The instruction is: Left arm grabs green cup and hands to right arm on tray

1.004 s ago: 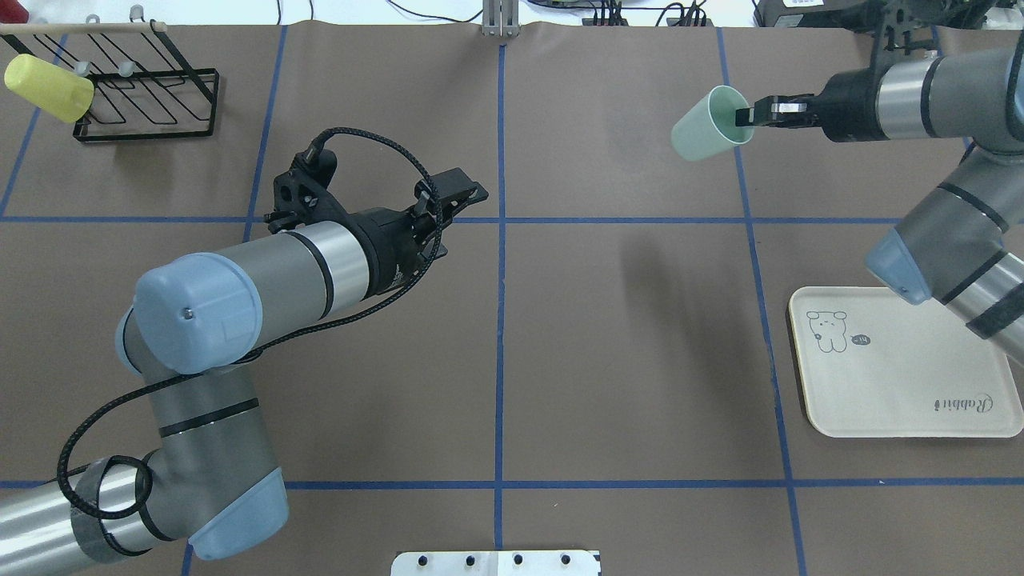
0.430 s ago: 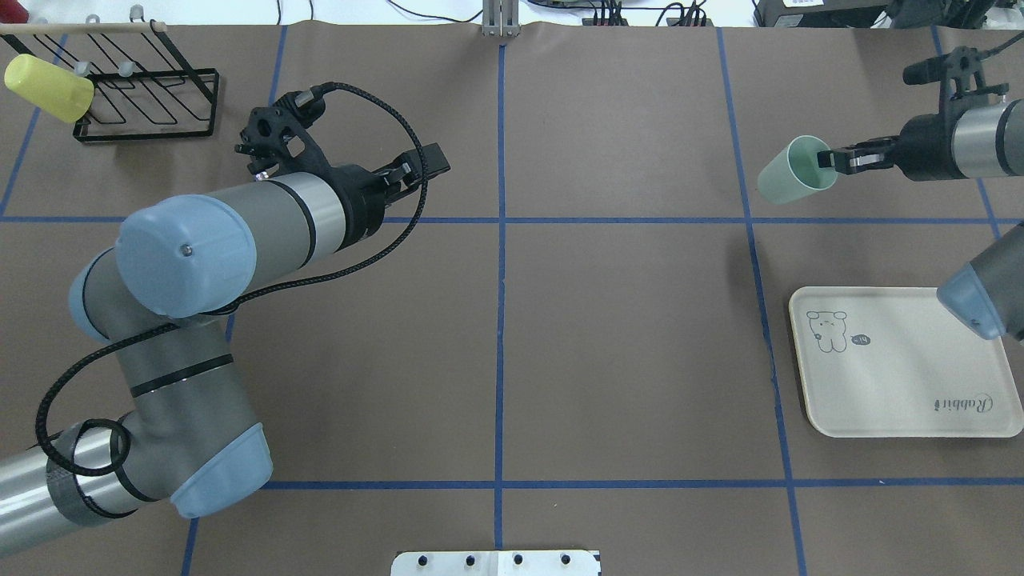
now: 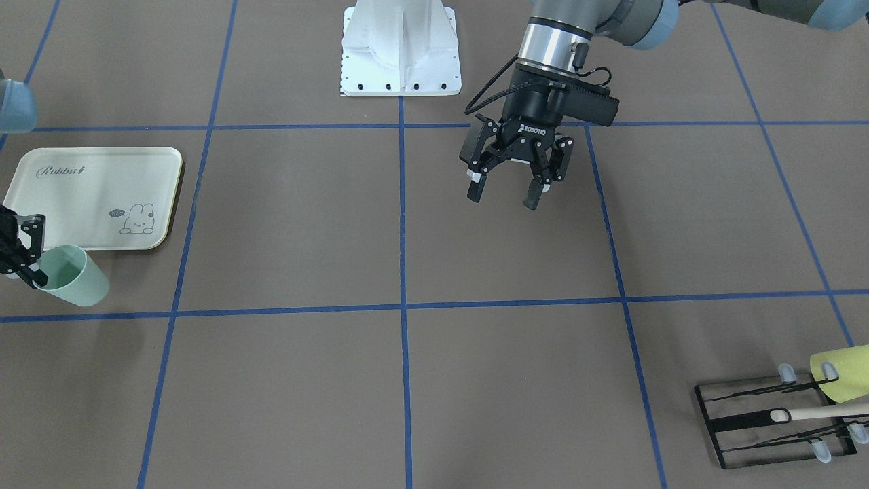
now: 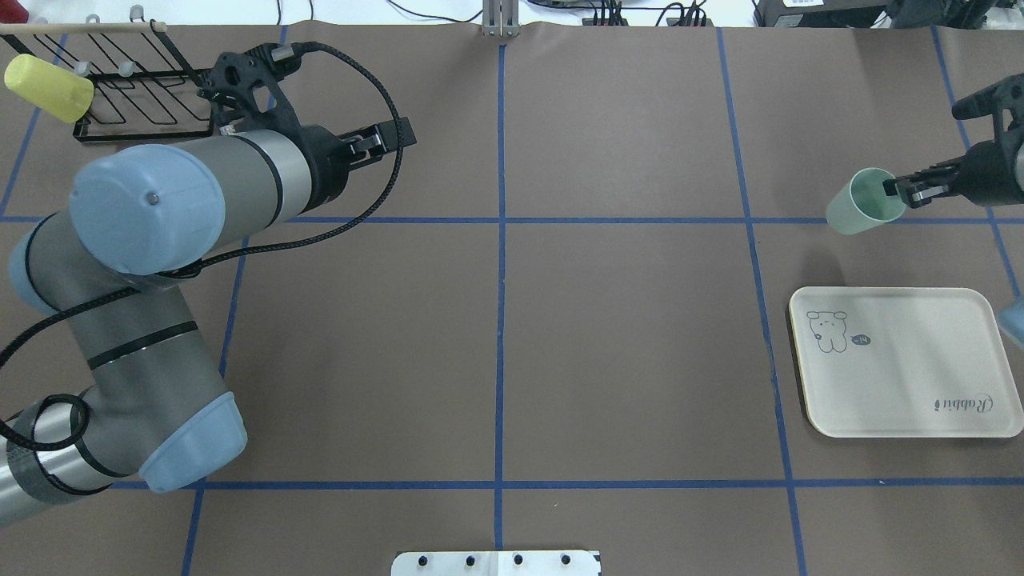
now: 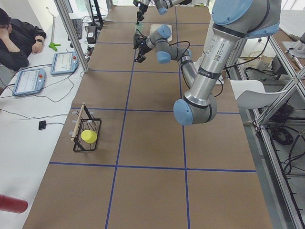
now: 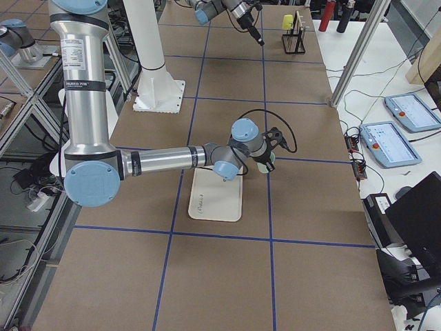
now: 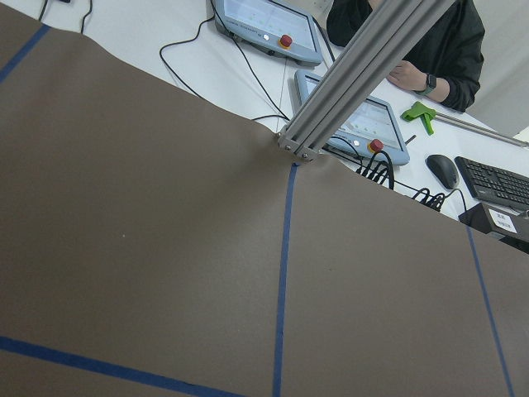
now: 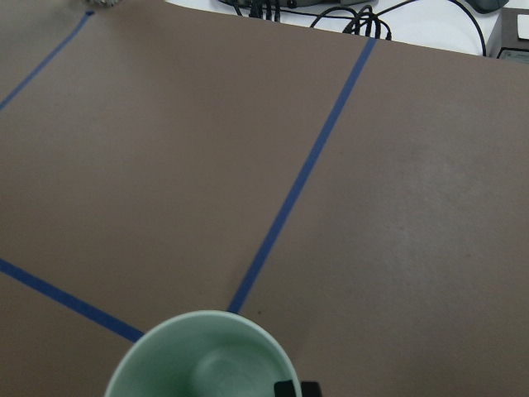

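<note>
overhead exterior: right gripper [image 4: 896, 190] pinches the green cup [image 4: 854, 212] by its rim, one finger inside, near the tray [image 4: 904, 400]; left gripper [image 3: 504, 195] gapes empty, well apart.

The right gripper [image 4: 898, 190] and the green cup [image 4: 856, 210] pinched in it are now farther to the robot's right and closer to the tray [image 4: 904, 400] than a second ago. The left gripper [image 4: 400, 136] has drawn back toward the black wire rack [image 4: 120, 122].
</note>
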Controlling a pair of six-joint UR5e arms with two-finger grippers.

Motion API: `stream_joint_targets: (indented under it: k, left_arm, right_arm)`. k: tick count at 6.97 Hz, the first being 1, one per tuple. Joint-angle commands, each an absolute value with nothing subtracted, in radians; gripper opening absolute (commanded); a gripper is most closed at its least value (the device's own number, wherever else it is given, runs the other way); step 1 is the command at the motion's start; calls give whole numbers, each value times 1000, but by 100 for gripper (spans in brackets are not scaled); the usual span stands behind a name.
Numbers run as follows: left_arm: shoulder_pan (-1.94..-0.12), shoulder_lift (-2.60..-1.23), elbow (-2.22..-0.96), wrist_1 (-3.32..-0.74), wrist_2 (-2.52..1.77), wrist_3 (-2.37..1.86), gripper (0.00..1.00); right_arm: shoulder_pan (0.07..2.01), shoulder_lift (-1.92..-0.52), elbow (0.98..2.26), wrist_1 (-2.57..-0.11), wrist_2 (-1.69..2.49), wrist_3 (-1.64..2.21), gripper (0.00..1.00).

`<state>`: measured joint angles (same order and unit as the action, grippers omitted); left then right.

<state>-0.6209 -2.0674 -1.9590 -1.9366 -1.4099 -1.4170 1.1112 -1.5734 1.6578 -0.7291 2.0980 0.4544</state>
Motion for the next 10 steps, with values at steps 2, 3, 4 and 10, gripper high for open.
stream_joint_targets:
  k: [2,3,4,10]
  left_arm:
    - [-687,-2030,-1960,-1924,-1414,-1306,99]
    - [-689,-2025,-1962,-1922,-1414,-1302,99]
    - [-689,-2023,-1960,-1924,-1416,-1302,99]
    - [-687,-2003,-1951,-1925,-1417,-1302,99]
  right_arm:
    - [1101,-1734,1835,-954,2108,342,0]
    - [1100,-1768,1850,-953,2123,342,0]
    - [1100,-1776,1850,-943,2181,342,0]
    - [1019,-1786,1836,-943,2183,334,0]
